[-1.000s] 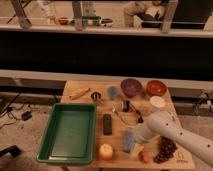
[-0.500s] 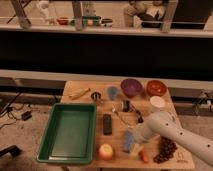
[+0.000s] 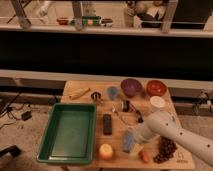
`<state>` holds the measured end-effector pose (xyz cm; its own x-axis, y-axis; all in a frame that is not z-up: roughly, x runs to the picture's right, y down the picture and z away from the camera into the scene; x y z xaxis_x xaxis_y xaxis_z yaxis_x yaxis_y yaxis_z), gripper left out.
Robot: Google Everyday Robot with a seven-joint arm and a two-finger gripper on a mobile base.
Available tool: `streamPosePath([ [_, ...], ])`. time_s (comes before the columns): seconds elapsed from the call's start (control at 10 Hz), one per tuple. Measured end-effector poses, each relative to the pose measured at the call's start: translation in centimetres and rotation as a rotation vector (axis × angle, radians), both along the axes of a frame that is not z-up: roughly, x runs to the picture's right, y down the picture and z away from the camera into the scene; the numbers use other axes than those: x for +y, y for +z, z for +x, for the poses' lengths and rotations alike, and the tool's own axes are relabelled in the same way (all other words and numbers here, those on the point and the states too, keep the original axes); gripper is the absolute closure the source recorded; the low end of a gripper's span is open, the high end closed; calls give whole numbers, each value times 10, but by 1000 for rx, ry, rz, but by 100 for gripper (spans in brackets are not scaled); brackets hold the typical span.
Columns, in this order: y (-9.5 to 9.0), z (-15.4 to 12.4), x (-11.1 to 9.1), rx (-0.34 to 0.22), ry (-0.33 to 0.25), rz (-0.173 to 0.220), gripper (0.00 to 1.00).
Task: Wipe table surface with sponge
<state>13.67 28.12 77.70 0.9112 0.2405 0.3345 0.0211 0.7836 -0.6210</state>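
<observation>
The sponge (image 3: 129,141), dull blue and oblong, lies on the light brown wooden table surface (image 3: 87,104) near the front edge, right of the black remote (image 3: 107,124). My gripper (image 3: 137,133) is at the end of the white arm (image 3: 167,129), which reaches in from the lower right. The gripper sits right at the sponge's upper right end; I cannot tell whether it touches it.
A green tray (image 3: 54,134) fills the table's left front. An orange fruit (image 3: 105,151) lies left of the sponge, a red item (image 3: 144,156) and grapes (image 3: 165,149) to its right. Further back are a blue cup (image 3: 113,92), purple bowl (image 3: 131,86), red bowl (image 3: 156,87), white cup (image 3: 157,103) and banana (image 3: 80,93).
</observation>
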Motion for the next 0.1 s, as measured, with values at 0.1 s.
streamPosePath([
  [0.1, 0, 0, 0, 0, 0, 0, 20],
])
